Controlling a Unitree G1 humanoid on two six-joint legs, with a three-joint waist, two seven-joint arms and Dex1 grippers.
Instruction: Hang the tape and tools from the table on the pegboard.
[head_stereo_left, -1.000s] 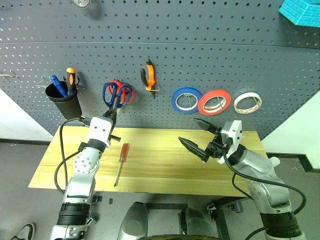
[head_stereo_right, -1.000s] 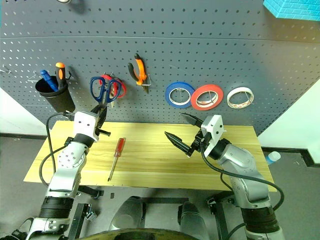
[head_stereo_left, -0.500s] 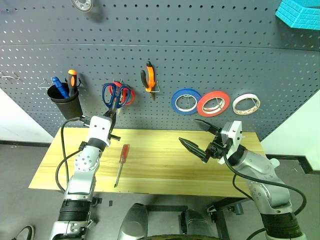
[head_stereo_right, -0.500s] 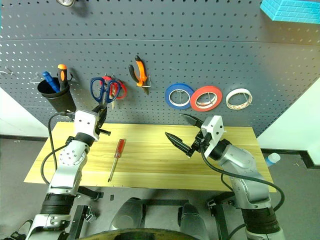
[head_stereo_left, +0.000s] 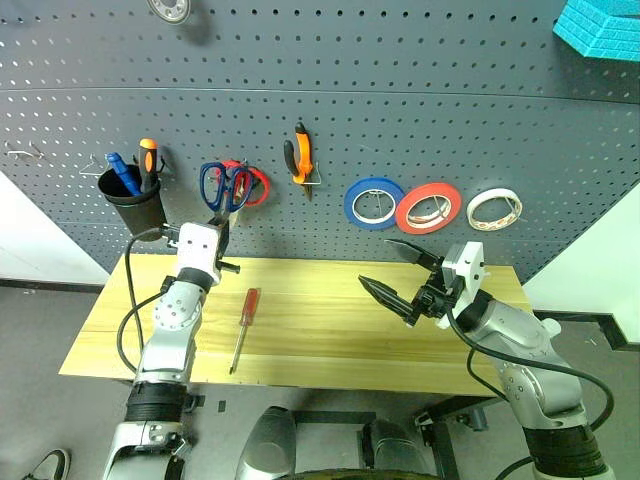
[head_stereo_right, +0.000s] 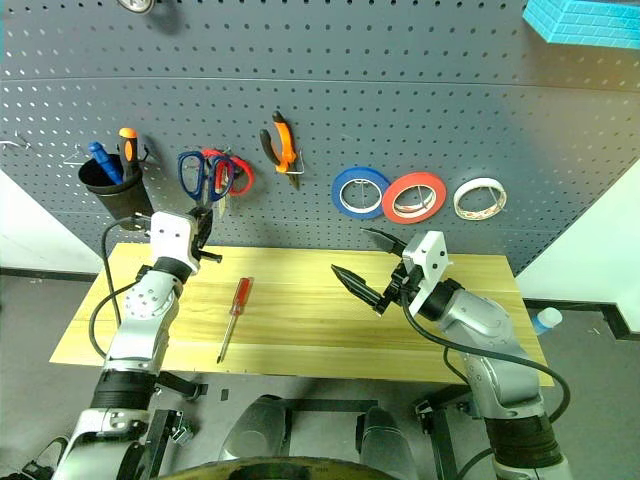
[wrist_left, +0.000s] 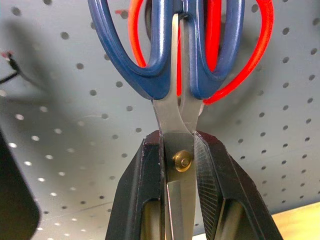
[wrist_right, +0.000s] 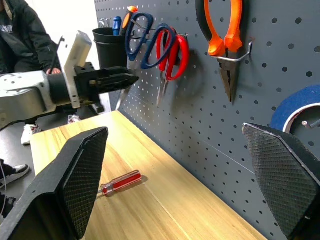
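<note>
Scissors (head_stereo_left: 222, 188) with dark blue handles, pinched at the pivot by the left gripper (head_stereo_left: 219, 222), reach the pegboard (head_stereo_left: 400, 60) hook; left wrist view: loops must seat before release; right wrist view: right gripper (wrist_right: 185, 165) gapes empty, screwdriver (wrist_right: 120, 182) mid-table.

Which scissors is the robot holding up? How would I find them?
Look at the dark grey pegboard above the wooden table, just beside the black cup. Two pairs of scissors hang together there. The robot's left hand grips the blue-handled scissors by the blades, in front of the red-handled scissors.
</note>
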